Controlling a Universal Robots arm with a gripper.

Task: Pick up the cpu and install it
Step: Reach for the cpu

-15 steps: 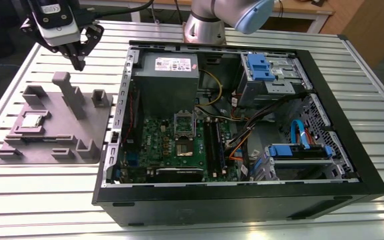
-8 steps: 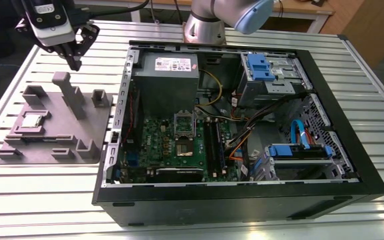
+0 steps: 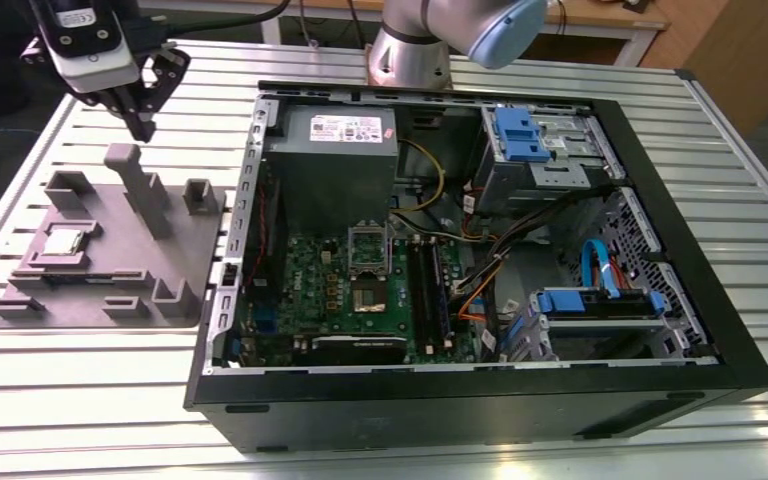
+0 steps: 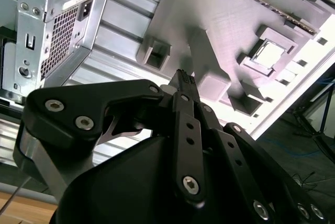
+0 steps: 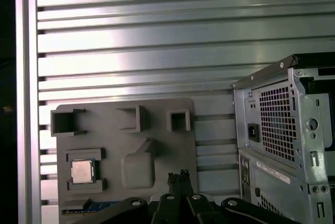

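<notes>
Silvery cpu (image 3: 64,243), grey holder (image 3: 111,264); black pincer (image 3: 143,132), ribbed silver table (image 3: 91,400)

Robotics laboratory workbench: slatted aluminium table (image 3: 77,400) carrying the arm base (image 3: 404,60); grey fixture tray (image 3: 204,250) below the gripper (image 3: 140,125), opened computer case (image 3: 491,395) beside.

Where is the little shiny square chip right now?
The cpu sits in a square pocket of the grey tray, at the exterior view's left, beside the open computer case.

The cpu (image 5: 82,171) is seated in a recess of the grey tray (image 5: 110,137). The gripper (image 5: 178,177), jaws pressed together, is seen over that tray.
</notes>
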